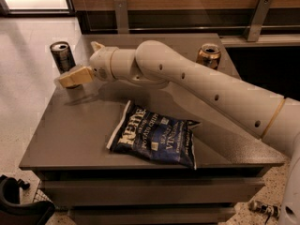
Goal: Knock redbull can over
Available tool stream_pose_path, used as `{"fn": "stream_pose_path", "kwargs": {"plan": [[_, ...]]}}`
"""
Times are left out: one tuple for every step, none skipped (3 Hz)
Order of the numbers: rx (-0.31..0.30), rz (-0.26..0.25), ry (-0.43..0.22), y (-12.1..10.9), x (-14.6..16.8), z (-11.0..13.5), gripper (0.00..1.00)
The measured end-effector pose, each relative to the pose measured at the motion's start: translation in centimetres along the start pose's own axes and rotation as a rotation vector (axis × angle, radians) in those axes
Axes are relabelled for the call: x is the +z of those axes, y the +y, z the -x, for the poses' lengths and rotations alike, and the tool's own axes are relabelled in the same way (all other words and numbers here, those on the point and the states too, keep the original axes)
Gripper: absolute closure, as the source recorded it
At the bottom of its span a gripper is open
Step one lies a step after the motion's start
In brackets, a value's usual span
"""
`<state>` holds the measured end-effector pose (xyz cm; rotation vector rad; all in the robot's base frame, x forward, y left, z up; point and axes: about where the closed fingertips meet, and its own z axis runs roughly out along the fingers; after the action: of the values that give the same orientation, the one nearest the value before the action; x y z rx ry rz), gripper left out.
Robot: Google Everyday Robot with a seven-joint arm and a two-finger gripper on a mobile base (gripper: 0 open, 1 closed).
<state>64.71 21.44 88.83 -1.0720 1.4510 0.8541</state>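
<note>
The redbull can (62,56) is slim, dark silver-grey, with a silver pull-tab top. It stands upright at the left edge of the grey table (70,135). My gripper (69,77), with tan fingers, reaches left across the table from the white arm (197,83). Its tips are in front of the can's lower part, very close to it; I cannot tell whether they touch.
A shorter gold-bronze can (208,55) stands at the table's far right, behind my arm. A dark blue chip bag (154,137) lies flat near the front middle. A wooden wall with metal brackets runs behind the table. Floor lies to the left.
</note>
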Motion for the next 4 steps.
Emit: {"fn": "stream_pose_path", "kwargs": {"plan": [[-0.004,-0.007,-0.042,0.0,1.2,0.1,0.0],[-0.003,-0.014,-0.07,0.3,2.2,0.0,0.17],[-0.004,-0.009,-0.071,0.5,2.4,0.1,0.49],[-0.004,-0.006,-0.071,0.7,2.6,0.2,0.72]]}}
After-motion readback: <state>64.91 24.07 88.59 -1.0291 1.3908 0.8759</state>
